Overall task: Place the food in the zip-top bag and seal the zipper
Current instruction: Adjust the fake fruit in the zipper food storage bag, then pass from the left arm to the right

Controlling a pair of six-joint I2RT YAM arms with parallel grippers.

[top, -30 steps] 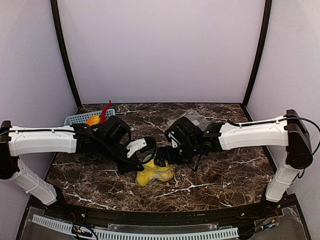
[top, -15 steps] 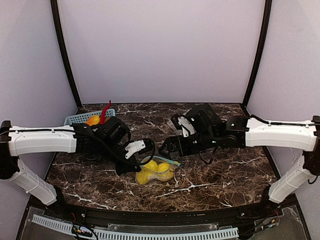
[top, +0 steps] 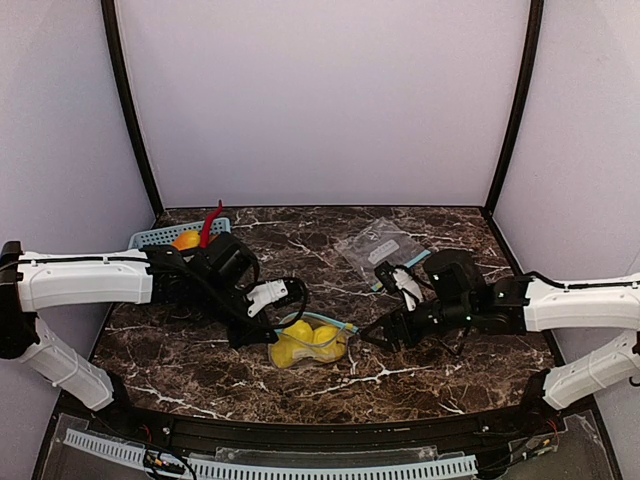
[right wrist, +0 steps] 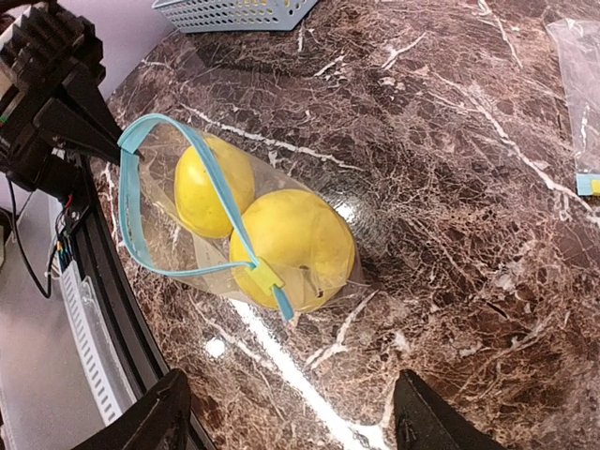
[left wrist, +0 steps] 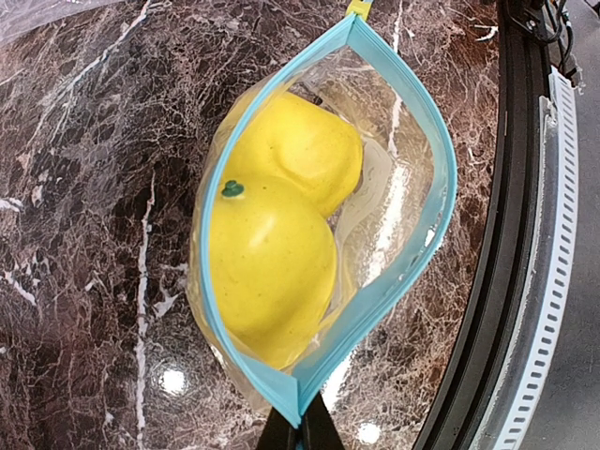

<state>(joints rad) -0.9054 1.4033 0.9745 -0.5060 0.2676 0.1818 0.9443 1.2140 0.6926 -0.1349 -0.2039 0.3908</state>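
Note:
The clear zip-top bag (top: pixel 310 343) lies on the marble table with both yellow lemons (left wrist: pixel 272 262) (left wrist: pixel 300 150) inside. Its teal zipper (left wrist: pixel 427 187) gapes open in a loop. My left gripper (left wrist: pixel 300 433) is shut on the near end of the zipper strip, at the bag's left end in the top view (top: pixel 258 335). My right gripper (right wrist: pixel 291 384) is open and empty, low over the table just right of the bag (top: pixel 375 337). The yellow-green slider (right wrist: pixel 262 277) sits at the zipper's end nearest the right gripper, against one lemon (right wrist: pixel 295 239).
A second, empty clear bag (top: pixel 385 243) lies flat at the back right. A blue basket (top: pixel 165 236) at the back left holds an orange fruit and a red chili. The table's black front rail (left wrist: pixel 525 234) runs close beside the bag.
My right gripper has let go of the bag, drawn back to the right and come down low beside it. The bag has settled onto the table. The left gripper keeps its hold.

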